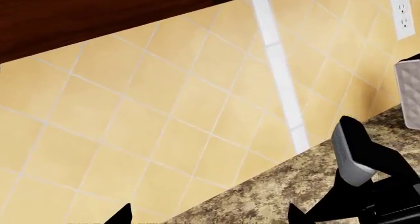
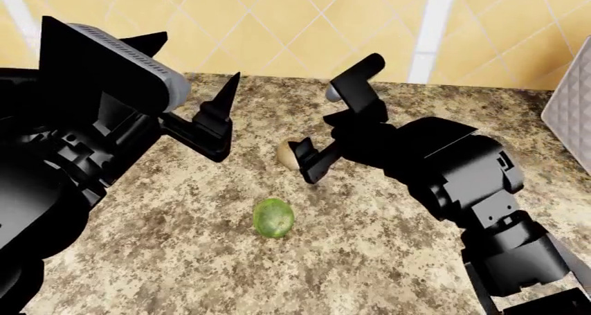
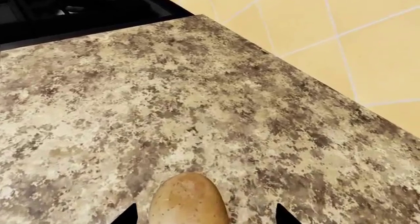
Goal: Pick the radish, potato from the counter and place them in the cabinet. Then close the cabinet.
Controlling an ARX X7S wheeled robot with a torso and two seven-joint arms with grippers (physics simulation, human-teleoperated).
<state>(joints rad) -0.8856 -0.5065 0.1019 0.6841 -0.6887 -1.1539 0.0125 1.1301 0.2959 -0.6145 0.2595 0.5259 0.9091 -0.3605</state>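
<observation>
I see my right gripper [image 2: 334, 114] spread open around the pale tan oval potato [image 2: 289, 156] on the speckled beige-and-brown stone counter [image 2: 388, 259]. The mottled light green radish [image 2: 273, 217] lies near that potato. My left gripper [image 2: 198, 97] hangs open, holding nothing.

Kitchen (granite counter [image 2: 388, 259], tiled backsplash [image 1: 164, 135])

text: none readable | labels: none | numbers: none | signs: none
</observation>
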